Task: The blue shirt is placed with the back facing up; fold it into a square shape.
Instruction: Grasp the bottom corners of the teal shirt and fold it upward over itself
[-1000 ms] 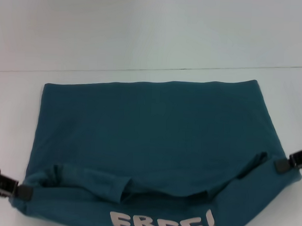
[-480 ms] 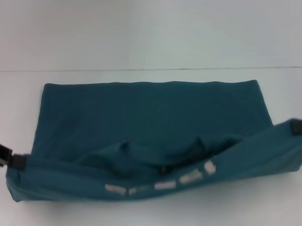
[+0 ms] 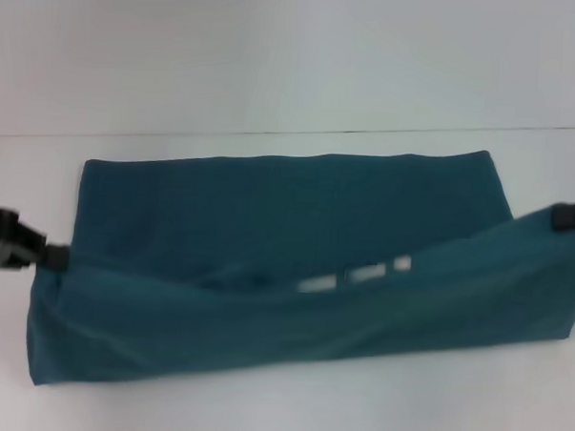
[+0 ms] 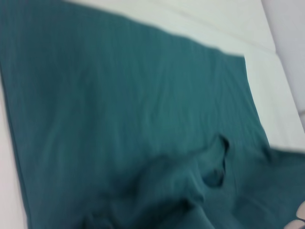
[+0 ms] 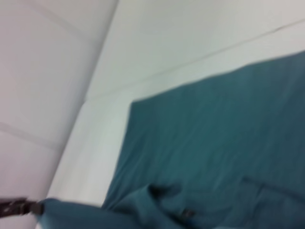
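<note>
The blue shirt (image 3: 287, 225) lies across the white table, its far part flat. Its near edge is lifted and carried toward the far side as a long hanging band (image 3: 292, 325). A strip of cream lettering (image 3: 356, 274) shows just above that band. My left gripper (image 3: 52, 256) is shut on the band's left corner. At the frame's right edge my right gripper (image 3: 566, 218) is shut on the right corner. The left wrist view shows rumpled teal cloth of the blue shirt (image 4: 143, 119), and the right wrist view shows the blue shirt (image 5: 224, 143) with the other arm's gripper (image 5: 26, 207) far off.
The white table (image 3: 275, 62) runs on beyond the shirt, with a thin seam line (image 3: 272, 134) crossing it. A strip of bare table (image 3: 260, 415) lies between the shirt and the near edge of the view.
Both grippers have risen and moved away from me, carrying the near edge farther over the shirt. The lettering, plain a second ago, has turned nearly out of sight.
</note>
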Available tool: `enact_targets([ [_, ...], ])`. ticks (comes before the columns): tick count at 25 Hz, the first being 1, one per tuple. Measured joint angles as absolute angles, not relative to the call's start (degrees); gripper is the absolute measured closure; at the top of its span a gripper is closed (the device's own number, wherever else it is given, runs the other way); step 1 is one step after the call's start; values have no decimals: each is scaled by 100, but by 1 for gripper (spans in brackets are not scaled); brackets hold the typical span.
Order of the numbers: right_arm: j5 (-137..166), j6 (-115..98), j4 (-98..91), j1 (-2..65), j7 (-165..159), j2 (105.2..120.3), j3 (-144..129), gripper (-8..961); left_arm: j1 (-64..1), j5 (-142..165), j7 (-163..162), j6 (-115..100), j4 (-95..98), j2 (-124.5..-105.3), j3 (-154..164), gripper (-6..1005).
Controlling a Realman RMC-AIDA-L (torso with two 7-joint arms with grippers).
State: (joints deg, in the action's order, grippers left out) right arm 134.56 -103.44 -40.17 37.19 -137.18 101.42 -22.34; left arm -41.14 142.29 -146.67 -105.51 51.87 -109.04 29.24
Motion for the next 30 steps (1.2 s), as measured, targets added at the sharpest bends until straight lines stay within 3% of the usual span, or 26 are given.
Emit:
enact_targets([
  [17,13382,-7327,-4045,4245,-14160,10771,-2453,910,-4761,14263,-15797,-7637,4649,-10954,4208,963],
  [30,13394,-4426,-3207,4437,-14154,11159,-3825,910,-4914,14537,-15697,-5585,3898,-11256,4706,962],
])
